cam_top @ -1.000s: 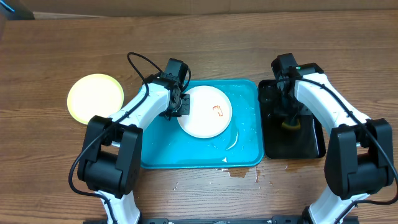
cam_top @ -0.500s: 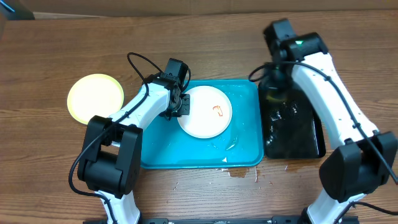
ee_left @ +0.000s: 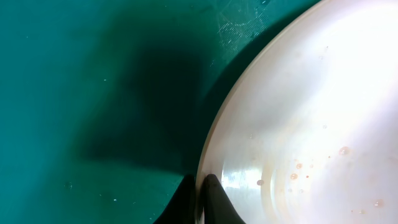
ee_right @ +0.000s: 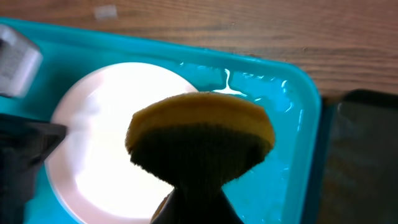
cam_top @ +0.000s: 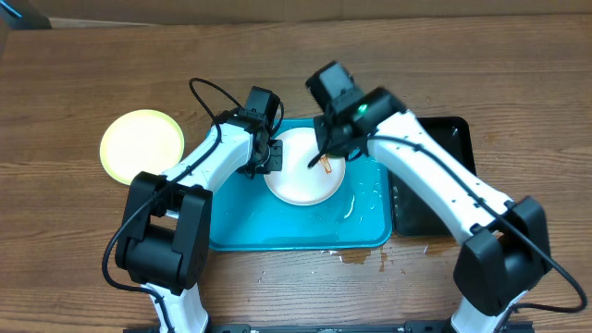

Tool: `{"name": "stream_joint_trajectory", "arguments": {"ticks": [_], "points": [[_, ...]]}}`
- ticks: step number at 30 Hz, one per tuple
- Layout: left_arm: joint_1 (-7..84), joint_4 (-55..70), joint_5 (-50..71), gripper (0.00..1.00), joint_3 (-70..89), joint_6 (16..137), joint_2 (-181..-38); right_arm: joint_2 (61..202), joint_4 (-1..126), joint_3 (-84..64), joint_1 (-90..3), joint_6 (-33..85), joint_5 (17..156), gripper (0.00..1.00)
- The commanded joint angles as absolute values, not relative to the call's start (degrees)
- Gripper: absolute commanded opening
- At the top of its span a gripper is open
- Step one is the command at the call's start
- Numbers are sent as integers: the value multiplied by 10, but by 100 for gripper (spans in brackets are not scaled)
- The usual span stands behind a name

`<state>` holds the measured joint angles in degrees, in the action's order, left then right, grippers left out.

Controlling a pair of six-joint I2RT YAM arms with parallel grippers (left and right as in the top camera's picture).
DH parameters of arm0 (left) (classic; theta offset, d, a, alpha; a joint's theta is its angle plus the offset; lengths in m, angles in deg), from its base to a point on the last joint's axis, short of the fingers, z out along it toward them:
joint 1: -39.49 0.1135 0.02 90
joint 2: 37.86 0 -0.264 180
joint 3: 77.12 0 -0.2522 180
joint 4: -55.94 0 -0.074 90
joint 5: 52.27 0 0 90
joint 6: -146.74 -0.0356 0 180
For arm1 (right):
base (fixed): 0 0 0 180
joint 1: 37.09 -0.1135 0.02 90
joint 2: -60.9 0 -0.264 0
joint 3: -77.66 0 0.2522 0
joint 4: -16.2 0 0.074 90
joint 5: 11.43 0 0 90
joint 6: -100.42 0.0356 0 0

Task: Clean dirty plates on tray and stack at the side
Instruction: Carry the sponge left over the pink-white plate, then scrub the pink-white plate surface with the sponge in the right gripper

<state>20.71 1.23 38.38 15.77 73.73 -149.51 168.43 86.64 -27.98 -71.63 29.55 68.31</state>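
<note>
A white plate point(cam_top: 301, 176) lies in the turquoise tray point(cam_top: 277, 231), with a small reddish smear point(cam_top: 326, 166) near its right side. My left gripper point(cam_top: 269, 157) is shut on the plate's left rim; in the left wrist view the fingertips point(ee_left: 211, 186) pinch the rim of the plate point(ee_left: 298, 112). My right gripper point(cam_top: 328, 148) hangs over the plate's right part, shut on a yellow sponge point(ee_right: 199, 134) above the plate point(ee_right: 93, 155). A pale yellow-green plate point(cam_top: 141, 146) rests on the bare wood to the left of the tray.
A narrow black tray point(cam_top: 439, 185) stands right of the turquoise tray, partly under my right arm. Water glistens on the tray floor point(cam_top: 356, 208) and a small wet patch point(cam_top: 356, 257) lies on the table at its front edge.
My right arm has lifted the sponge out of the black tray and swung left over the white plate. The left gripper has kept its hold on the plate's rim.
</note>
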Motion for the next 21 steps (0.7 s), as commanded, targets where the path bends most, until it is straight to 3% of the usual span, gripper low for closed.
{"name": "stream_joint_trajectory", "arguments": {"ticks": [1,11,21], "points": [[203,8,381,5,160,739,-1500,1678,824,-221,-733,293,629,4],[203,9,379,5,160,739,-1500,1679,679,-117,-738,296,663,4],[203,8,379,5,160,739,-1500,1700,660,-104,-738,297,662,4]]}}
